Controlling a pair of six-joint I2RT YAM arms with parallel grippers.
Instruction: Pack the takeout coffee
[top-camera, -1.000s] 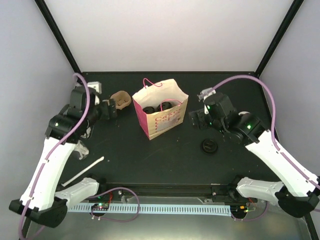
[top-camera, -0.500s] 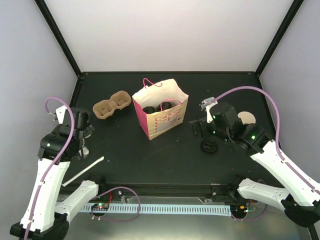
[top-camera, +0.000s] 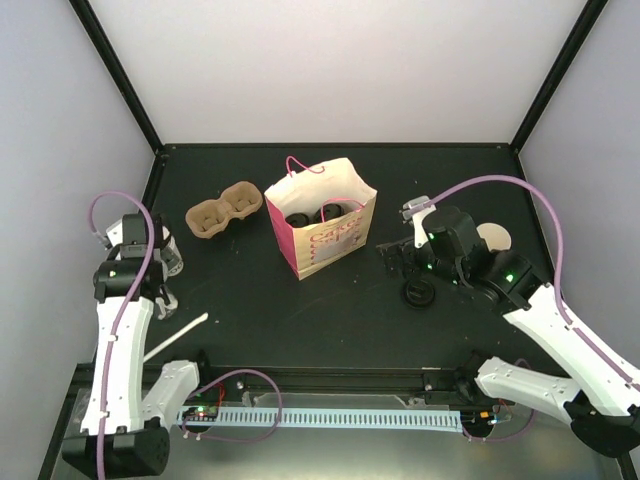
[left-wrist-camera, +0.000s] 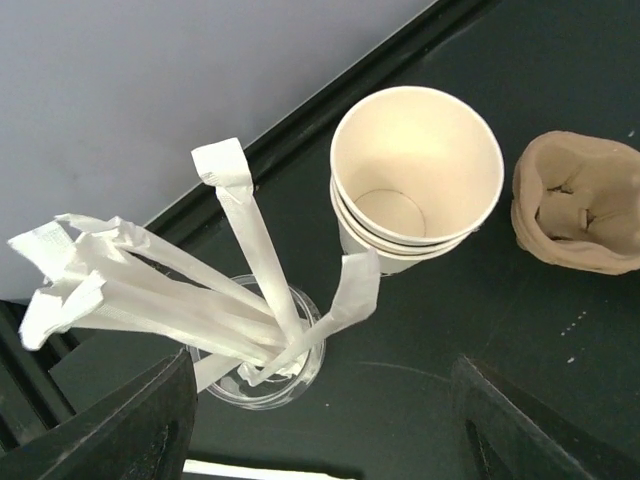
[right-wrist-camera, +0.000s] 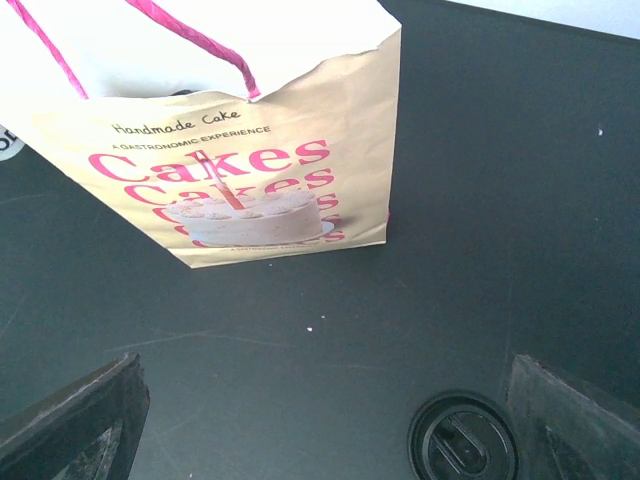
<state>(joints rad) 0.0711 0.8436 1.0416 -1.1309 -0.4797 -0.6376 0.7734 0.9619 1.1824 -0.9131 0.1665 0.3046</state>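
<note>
The takeout coffee shows as a stack of empty cream paper cups (left-wrist-camera: 417, 175), standing at the table's left edge (top-camera: 168, 248). The brown pulp tray (top-camera: 224, 212) lies empty, left of the bag; its end shows in the left wrist view (left-wrist-camera: 580, 205). My left gripper (top-camera: 155, 280) hovers open over the straw glass (left-wrist-camera: 258, 350), short of the cups, its fingers (left-wrist-camera: 130, 430) wide apart and holding nothing. My right gripper (top-camera: 395, 255) is open in front of the paper bag (right-wrist-camera: 230, 150), just above a black lid (right-wrist-camera: 462, 440).
The cake-print bag (top-camera: 320, 225) stands open mid-table with dark items inside. A wrapped straw (top-camera: 175, 335) lies near the front left. The black lid (top-camera: 418, 293) lies right of the bag. A white round object (top-camera: 493, 237) sits behind my right arm.
My left arm has swung back from the pulp tray to the left edge over the straw glass, its jaws narrowing a little. My right gripper has dropped slightly toward the black lid.
</note>
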